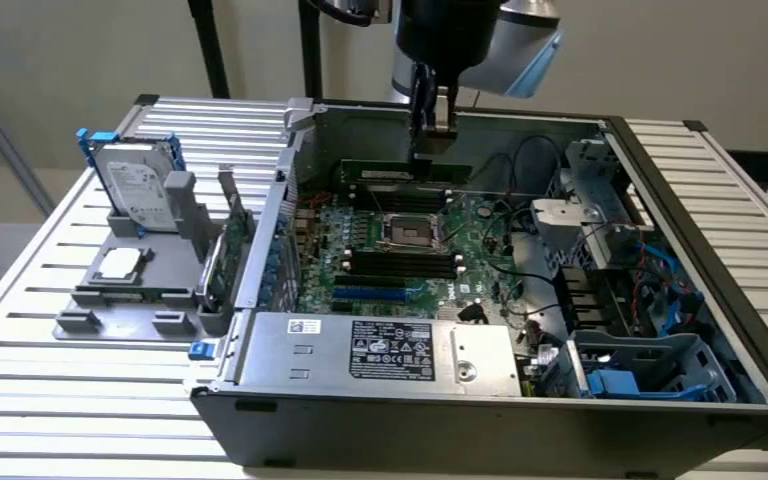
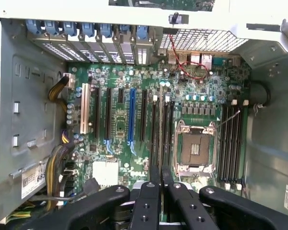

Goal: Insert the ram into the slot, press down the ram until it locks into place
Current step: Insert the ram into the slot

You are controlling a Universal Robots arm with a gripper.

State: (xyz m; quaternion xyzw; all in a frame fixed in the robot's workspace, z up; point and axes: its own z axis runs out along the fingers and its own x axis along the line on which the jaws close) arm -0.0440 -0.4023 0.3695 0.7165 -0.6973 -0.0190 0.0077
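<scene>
While the pincer [image 1: 431, 138] is clamped on the top edge of the ram [image 1: 400, 172], that green stick stands on edge along a black slot [image 2: 172, 127] just beside the processor socket [image 2: 196, 146]; whether it is seated cannot be told.

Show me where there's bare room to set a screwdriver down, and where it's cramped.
Free: the slatted metal tabletop on the camera's side of the grey plastic parts tray, on the exterior view's left of the open grey computer case. Crowded: inside the case, over the green motherboard, where the gripper holds the thin green ram stick in its jaws.
</scene>
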